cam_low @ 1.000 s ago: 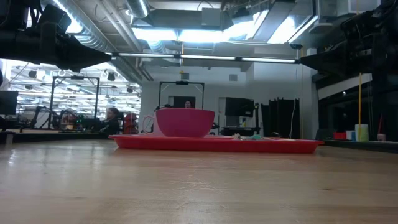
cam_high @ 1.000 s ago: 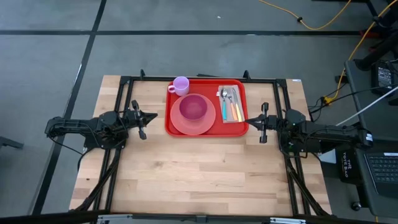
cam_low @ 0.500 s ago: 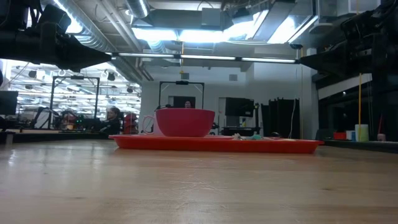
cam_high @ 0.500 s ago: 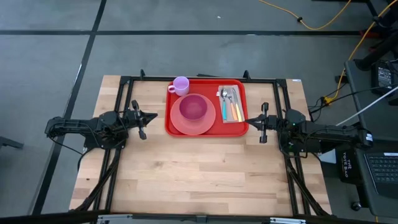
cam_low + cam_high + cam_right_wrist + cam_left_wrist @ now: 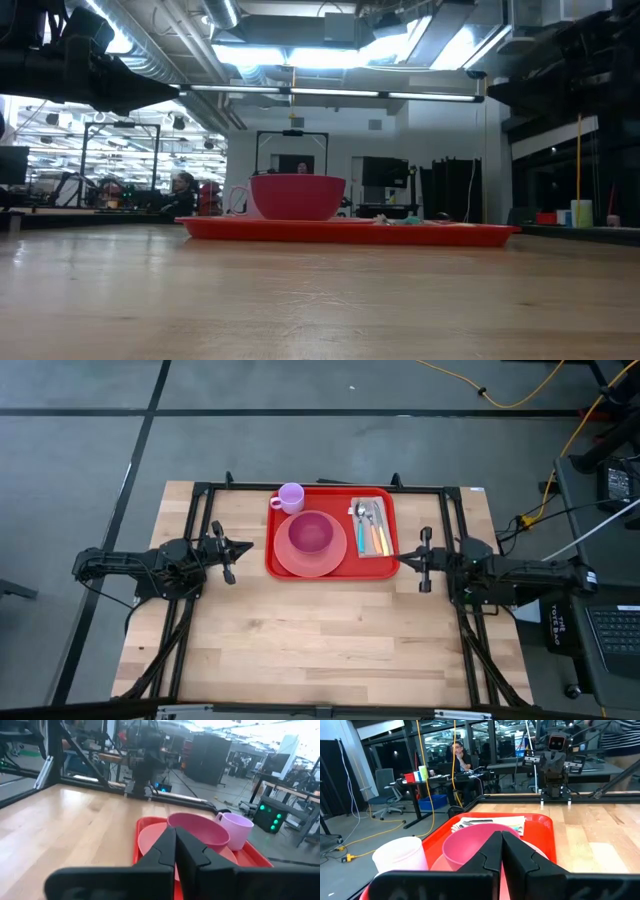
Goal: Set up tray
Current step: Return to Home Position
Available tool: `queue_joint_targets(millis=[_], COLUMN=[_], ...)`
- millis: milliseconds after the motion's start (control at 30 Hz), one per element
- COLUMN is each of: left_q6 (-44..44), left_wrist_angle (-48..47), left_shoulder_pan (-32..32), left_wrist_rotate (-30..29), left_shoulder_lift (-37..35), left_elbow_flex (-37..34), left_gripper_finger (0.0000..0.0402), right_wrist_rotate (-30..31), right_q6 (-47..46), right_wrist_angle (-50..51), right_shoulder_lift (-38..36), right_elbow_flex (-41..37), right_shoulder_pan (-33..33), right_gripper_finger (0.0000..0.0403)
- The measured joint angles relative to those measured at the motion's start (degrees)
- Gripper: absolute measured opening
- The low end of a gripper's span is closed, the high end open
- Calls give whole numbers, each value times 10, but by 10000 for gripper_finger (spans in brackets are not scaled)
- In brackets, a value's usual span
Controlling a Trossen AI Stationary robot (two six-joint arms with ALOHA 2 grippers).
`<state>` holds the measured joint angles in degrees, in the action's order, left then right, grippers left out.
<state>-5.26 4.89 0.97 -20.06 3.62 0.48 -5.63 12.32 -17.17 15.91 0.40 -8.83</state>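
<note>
Tray [image 5: 335, 500] sits upper-middle on desk [image 5: 300, 640] in high view, carrying plate [image 5: 300, 563], bowl [image 5: 311, 533], cup [image 5: 291, 496], napkin [image 5: 384, 502] with cutlery. Left tool [image 5: 246, 545] just off its left edge, right tool [image 5: 399, 555] at its right edge. Low view: bowl on tray, mid-desk. Left wrist: fingers pressed together, empty, facing tray. Right wrist: same, together and empty.

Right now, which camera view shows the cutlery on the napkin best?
The high view: looking straight down, it shows the cutlery side by side on the napkin. The low view shows only a sliver over the tray. The left wrist view shows it edge-on behind the bowl. The right wrist view misses it.
</note>
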Motion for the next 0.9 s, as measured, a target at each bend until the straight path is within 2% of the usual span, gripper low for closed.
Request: queue_joint_targets(millis=[267,500,900], left_q6=[0,0,0], left_wrist_angle=[0,0,0], left_shoulder_pan=[0,0,0], left_wrist_rotate=[0,0,0], left_shoulder_lift=[0,0,0], left_elbow_flex=[0,0,0], left_gripper_finger=[2,5,5], right_wrist_rotate=[15,15,15], right_q6=[-58,-61,-121], right_wrist_angle=[73,105,131], right_shoulder_lift=[-77,-152,-153], right_elbow_flex=[0,0,1], right_shoulder_pan=[98,167,184], right_gripper_finger=[6,6,6])
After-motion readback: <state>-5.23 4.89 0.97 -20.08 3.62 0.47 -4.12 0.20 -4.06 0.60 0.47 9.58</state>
